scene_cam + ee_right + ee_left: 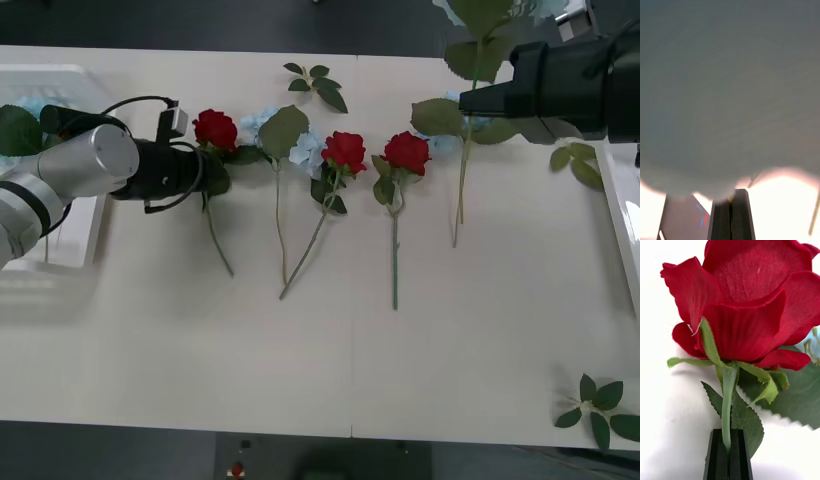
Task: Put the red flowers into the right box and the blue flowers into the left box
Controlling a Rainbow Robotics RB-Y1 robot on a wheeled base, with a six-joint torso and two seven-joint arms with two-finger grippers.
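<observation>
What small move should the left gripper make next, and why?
Probably lift the leftmost red rose straight up. The left gripper is shut on its stem just below the bloom, and the rose lies on the table beside a blue flower.

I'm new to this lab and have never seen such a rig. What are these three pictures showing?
A two-armed robot sorts artificial flowers on a table. The front view looks down from above the arms; the other two come from cameras on its wrists. The left tool is shut on the stem of the leftmost red rose, just below the bloom. The right tool is shut too, holding a blue flower by its stem. Two more red roses and pale blue heads lie on the table.
</observation>
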